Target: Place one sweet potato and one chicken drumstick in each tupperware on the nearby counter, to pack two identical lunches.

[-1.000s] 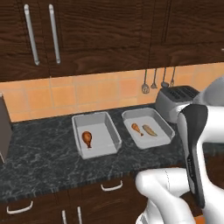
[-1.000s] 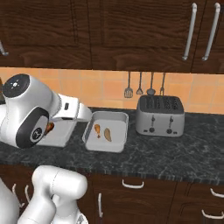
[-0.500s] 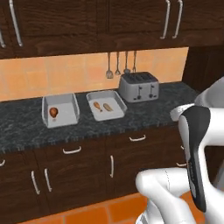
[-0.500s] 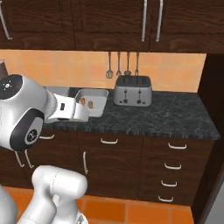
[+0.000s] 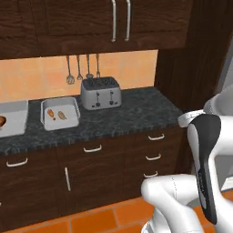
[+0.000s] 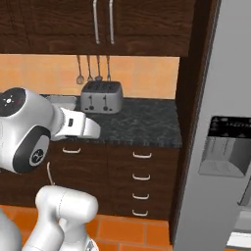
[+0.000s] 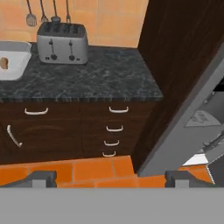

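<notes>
Two pale tupperware tubs stand on the dark counter. The tub next to the toaster holds a chicken drumstick and a sweet potato. The other tub is cut off by the left edge, with a drumstick in it. In the hand view one tub shows a brown piece of food at the frame's edge. My gripper is open and empty, held well back from the counter over the orange floor, its fingertips set wide apart.
A silver four-slot toaster stands right of the tubs, utensils hanging on the wall behind. Dark drawers run below the counter. A tall dark panel and a grey fridge close off the right. The floor is orange tile.
The base has pulled back and swung right, so the tubs and toaster slid left and shrank in both base views. The fridge has come into view. The gripper stayed open.
</notes>
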{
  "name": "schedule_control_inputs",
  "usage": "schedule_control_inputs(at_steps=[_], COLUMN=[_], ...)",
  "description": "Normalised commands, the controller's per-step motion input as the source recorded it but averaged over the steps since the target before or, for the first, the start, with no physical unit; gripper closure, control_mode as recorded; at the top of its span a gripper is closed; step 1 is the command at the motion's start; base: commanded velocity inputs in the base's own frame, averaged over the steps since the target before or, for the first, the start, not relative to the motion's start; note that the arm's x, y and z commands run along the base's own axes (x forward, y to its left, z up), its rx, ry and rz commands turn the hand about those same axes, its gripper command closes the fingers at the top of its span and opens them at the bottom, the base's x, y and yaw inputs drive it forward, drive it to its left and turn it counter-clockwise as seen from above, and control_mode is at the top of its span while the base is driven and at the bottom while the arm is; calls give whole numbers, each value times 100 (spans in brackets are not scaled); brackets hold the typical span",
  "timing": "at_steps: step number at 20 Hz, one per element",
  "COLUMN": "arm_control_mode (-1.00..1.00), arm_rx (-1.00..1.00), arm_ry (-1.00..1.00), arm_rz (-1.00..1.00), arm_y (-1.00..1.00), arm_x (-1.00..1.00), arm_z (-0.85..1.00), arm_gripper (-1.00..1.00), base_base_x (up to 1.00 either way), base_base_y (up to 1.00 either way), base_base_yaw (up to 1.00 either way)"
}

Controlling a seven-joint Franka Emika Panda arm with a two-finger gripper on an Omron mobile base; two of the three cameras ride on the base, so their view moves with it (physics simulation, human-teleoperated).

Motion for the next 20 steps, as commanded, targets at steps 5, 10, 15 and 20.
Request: schedule_control_inputs(at_steps=[5,10,15,20], arm_control_mode=[100,100,100,100], arm_rx=[0,0,0,0], arm_ry=[0,0,0,0], arm_rz=[0,0,0,0], arm_y=[0,0,0,0], arm_x=[0,0,0,0], arm_z=[0,0,0,0], arm_gripper=[-100,-100,-100,-100], base_base_x=[20,0,8,63], base_base_y=[-100,-100,-97,-75], base_base_yaw=[0,0,0,2])
